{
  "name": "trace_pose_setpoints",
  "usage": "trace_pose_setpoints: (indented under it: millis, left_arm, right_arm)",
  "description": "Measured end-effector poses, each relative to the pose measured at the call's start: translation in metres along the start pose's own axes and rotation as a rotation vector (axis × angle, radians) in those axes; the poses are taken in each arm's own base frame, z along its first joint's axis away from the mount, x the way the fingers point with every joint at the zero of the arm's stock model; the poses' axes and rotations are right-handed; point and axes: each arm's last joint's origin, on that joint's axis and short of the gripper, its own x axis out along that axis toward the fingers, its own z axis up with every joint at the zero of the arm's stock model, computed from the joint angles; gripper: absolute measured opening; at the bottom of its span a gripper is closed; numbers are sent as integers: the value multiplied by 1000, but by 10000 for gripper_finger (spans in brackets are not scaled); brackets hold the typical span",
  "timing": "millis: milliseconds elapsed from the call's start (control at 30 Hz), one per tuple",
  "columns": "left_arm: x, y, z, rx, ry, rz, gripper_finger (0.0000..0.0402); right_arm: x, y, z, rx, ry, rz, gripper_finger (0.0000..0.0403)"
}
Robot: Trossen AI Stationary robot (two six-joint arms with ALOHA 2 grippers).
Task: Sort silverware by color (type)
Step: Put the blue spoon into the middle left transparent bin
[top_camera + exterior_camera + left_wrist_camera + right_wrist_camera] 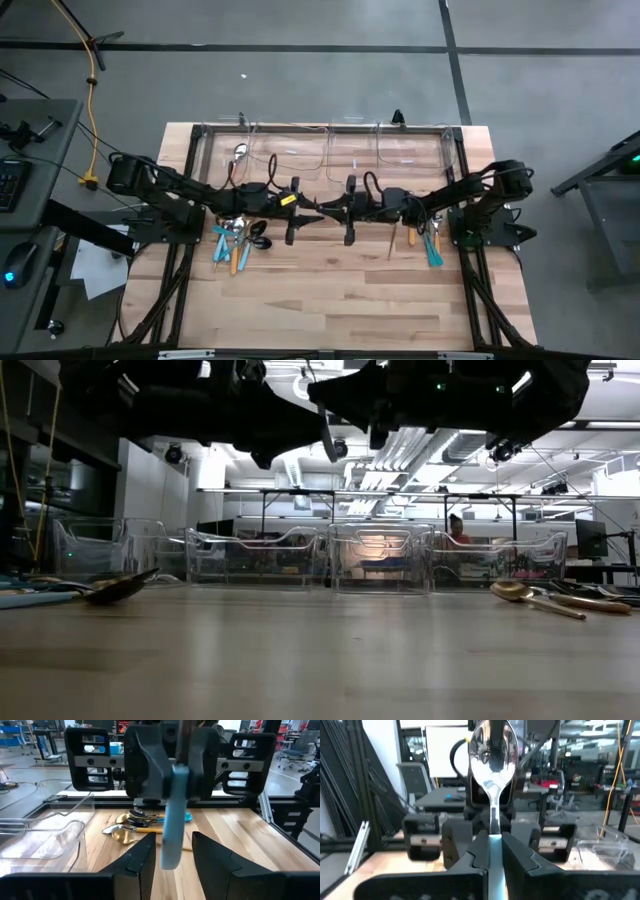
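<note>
Holding a spoon (491,757) by its light-blue handle, the right gripper (490,851) hangs above the middle of the table (330,300) with its fingers clamped tight on the handle, silver bowl pointing up. The left gripper (171,854) faces it head-on; its jaws stand apart on either side of the free end of that same handle, not yet pressing it, which reads as a hand-over about to happen.

The rest of the silverware lies in two clusters on the wood: a left pile (236,240) of orange, blue and dark pieces, and a right group (425,242) with a gold piece and light-blue handles. A row of clear bins (325,152) stands along the far edge.

The spoon looks light and rigid, so it will not sag between two grips, but the smooth plastic handle and polished metal are likely slippery. The flat handle is the place to pinch, squarely across its broad faces and close to the end that the right fingers leave free; the curved bowl would probably twist out. Letting go on the right before the left has closed risks a drop
</note>
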Motion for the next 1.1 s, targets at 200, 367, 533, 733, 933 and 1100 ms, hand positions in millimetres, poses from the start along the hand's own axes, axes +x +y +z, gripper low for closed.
trace_pose_setpoints:
  millis: [200,367,533,733,933,1100]
  left_arm:
    - [0,0,1,-7,-14,-1,117]
    - [3,-4,9,-33,-54,-16,117]
    - [8,-10,10,-32,-90,-36,117]
    - [8,-9,9,-32,-98,-29,113]
    - [8,-9,10,-5,-104,-24,35]
    - [8,-8,8,-6,-82,9,30]
  right_arm:
    - [0,1,2,1,-19,1,14]
    - [0,1,4,8,-44,14,14]
    - [-1,3,7,14,-67,28,14]
    - [-1,6,7,8,-74,35,14]
    - [-1,6,7,10,-68,33,14]
    - [-1,6,4,5,-45,30,49]
